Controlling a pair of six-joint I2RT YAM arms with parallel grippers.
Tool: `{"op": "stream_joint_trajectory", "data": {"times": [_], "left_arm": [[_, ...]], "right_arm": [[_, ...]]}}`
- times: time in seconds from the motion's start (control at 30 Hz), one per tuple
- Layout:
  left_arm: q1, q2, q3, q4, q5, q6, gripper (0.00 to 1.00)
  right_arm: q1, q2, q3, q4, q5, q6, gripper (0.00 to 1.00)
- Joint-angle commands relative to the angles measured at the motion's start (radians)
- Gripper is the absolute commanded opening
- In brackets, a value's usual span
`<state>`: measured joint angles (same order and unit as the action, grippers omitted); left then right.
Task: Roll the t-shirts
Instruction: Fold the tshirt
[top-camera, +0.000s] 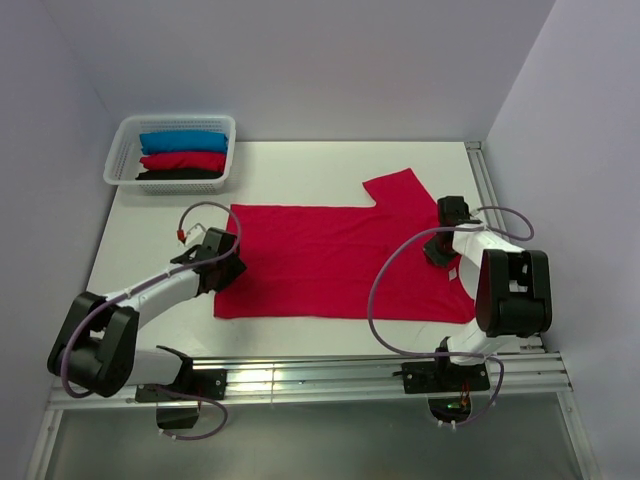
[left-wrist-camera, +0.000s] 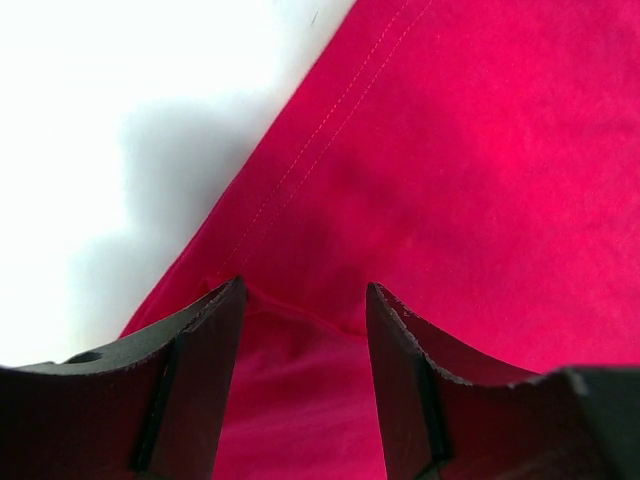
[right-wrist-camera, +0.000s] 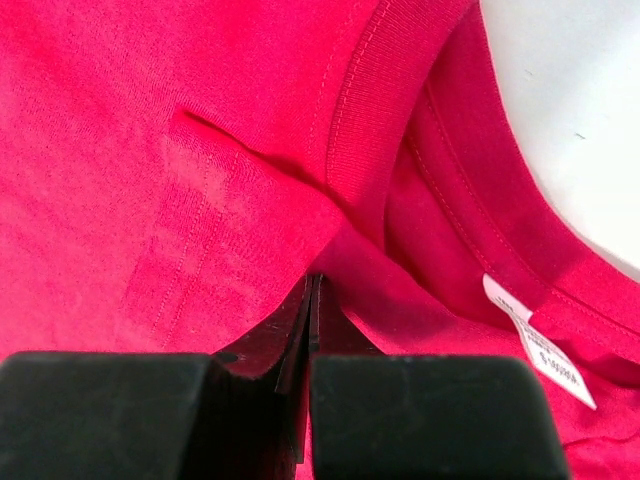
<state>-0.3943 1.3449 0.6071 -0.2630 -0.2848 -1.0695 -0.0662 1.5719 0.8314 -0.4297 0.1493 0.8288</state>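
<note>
A crimson-red t-shirt (top-camera: 330, 260) lies spread flat on the white table, one sleeve pointing to the back right. My left gripper (top-camera: 225, 265) is at the middle of its left hem edge. In the left wrist view the gripper (left-wrist-camera: 305, 290) is open, its jaws straddling a raised fold of the hem (left-wrist-camera: 300, 310). My right gripper (top-camera: 442, 248) is at the shirt's collar end. In the right wrist view the gripper (right-wrist-camera: 315, 280) is shut, and red cloth (right-wrist-camera: 150, 150) tents up to its tips. The collar and its pale neck label (right-wrist-camera: 545, 345) lie just to the right.
A white lattice basket (top-camera: 118, 160) at the back left holds rolled blue (top-camera: 183, 141), red (top-camera: 183, 160) and black (top-camera: 180, 174) shirts. Metal rails run along the near edge (top-camera: 320, 375) and the right edge (top-camera: 482, 180). Walls close in the back and sides.
</note>
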Motion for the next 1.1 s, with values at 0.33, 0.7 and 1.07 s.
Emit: {"op": "stream_joint_trajectory", "data": {"times": [0.33, 0.7, 1.07], "left_arm": [[-0.038, -0.099, -0.037, -0.335, -0.002, -0.1, 0.61], [-0.003, -0.044, 0.275, -0.496, -0.145, 0.037, 0.72], [0.117, 0.101, 0.379, -0.149, 0.019, 0.213, 0.68]], "right_arm": [[-0.026, -0.101, -0.08, -0.054, 0.024, -0.082, 0.0], [-0.026, -0.225, -0.012, -0.026, 0.001, -0.126, 0.21], [-0.015, -0.338, -0.023, 0.236, -0.25, -0.154, 0.29]]}}
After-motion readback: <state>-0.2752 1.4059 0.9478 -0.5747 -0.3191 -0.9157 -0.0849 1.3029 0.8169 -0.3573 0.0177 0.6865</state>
